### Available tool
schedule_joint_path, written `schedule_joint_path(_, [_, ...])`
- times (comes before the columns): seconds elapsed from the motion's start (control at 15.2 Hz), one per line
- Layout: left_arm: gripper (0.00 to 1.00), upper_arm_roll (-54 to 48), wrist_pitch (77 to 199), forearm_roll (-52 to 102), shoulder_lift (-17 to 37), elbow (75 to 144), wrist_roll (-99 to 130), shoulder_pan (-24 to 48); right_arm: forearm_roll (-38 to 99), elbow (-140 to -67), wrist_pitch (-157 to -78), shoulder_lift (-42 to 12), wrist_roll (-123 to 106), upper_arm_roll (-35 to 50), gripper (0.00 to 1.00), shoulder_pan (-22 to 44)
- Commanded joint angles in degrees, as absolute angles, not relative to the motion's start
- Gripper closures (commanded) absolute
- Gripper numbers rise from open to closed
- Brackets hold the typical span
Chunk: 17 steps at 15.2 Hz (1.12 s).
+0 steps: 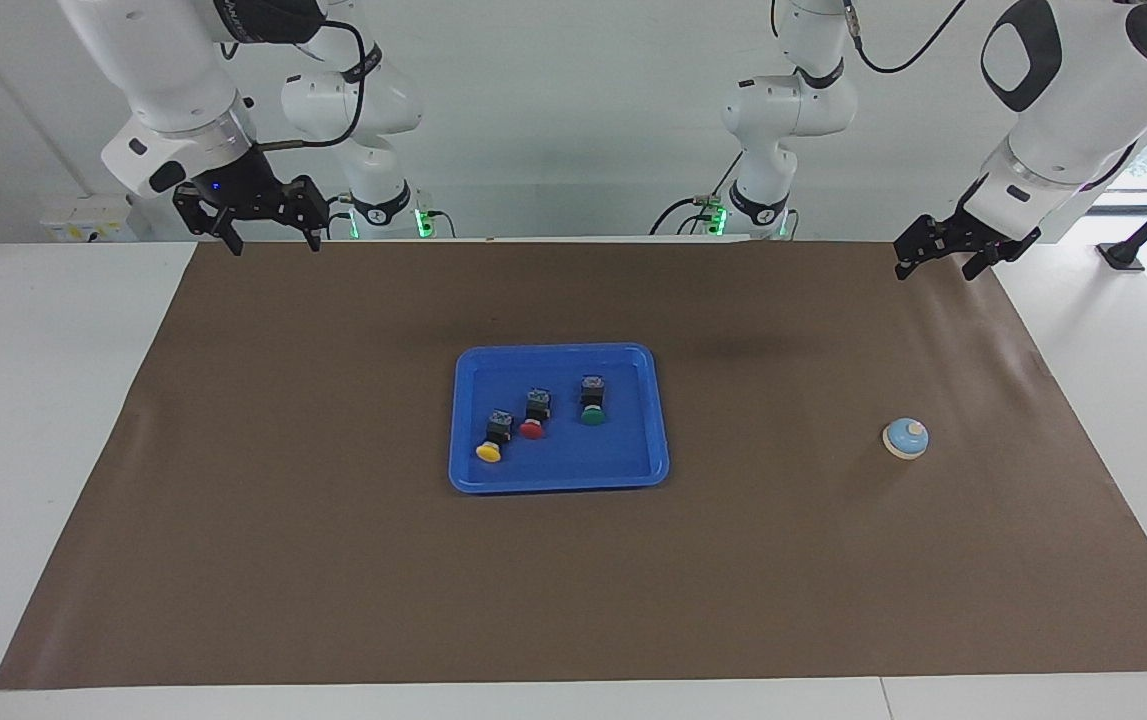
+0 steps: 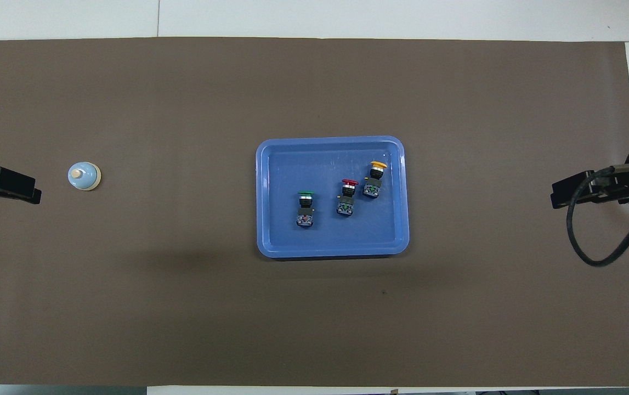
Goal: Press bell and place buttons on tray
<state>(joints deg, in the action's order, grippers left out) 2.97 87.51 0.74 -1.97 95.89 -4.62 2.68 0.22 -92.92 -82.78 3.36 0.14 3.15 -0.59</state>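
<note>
My left gripper (image 1: 936,264) hangs in the air over the brown mat (image 1: 333,560) near its edge at the left arm's end of the table, fingers spread apart and holding nothing. In the overhead view it (image 2: 32,193) shows at about nine o'clock, its tip just beside the bell (image 2: 84,176) in that view but raised well above it and not touching.

My right gripper (image 1: 273,238) hangs over the mat near the middle of its edge at the right arm's end, level with the tray, fingers also spread and empty. From overhead it (image 2: 558,198) sits at about three o'clock, with a black cable (image 2: 594,241) looping below it.

The bell (image 1: 906,438) stands upright on the mat toward the left arm's end, well apart from the tray. Taking the tray as the dial's centre in the overhead view, the bell lies at nine o'clock.

The blue tray (image 2: 270,241) lies flat near the middle of the mat. All three buttons rest inside it, lying on their sides with caps pointing away from me: the green button (image 2: 305,207) toward the left arm's end, the red button (image 2: 347,196) beside it, and the yellow button (image 2: 375,179) at roughly one o'clock from the red one, nearest the tray's wall at the right arm's end. The red and yellow ones lie close together; I cannot tell whether they touch.
</note>
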Motion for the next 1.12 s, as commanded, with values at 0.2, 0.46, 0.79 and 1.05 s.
schedule_joint_path(0.2, [0.00, 3.3, 87.1, 0.1, -0.9, 94.0, -3.9, 3.3, 1.4, -94.2, -83.3, 4.5, -1.1, 3.5, 0.00, -1.8])
schedule_joint_path(0.46, [0.00, 3.3, 87.4, 0.1, -1.1, 94.3, -3.9, 3.3, 1.4, -94.1, -83.3, 4.5, -1.1, 3.5, 0.00, -1.8])
schedule_joint_path(0.79, [0.00, 3.3, 88.9, 0.1, -1.1, 94.7, -3.9, 3.3, 1.4, -94.1, -83.3, 4.5, -1.1, 3.5, 0.00, -1.8])
schedule_joint_path(1.05, [0.00, 3.3, 88.9, 0.1, -1.1, 94.7, -3.8, 3.3, 1.4, -94.1, -83.3, 4.5, -1.1, 3.5, 0.00, -1.8])
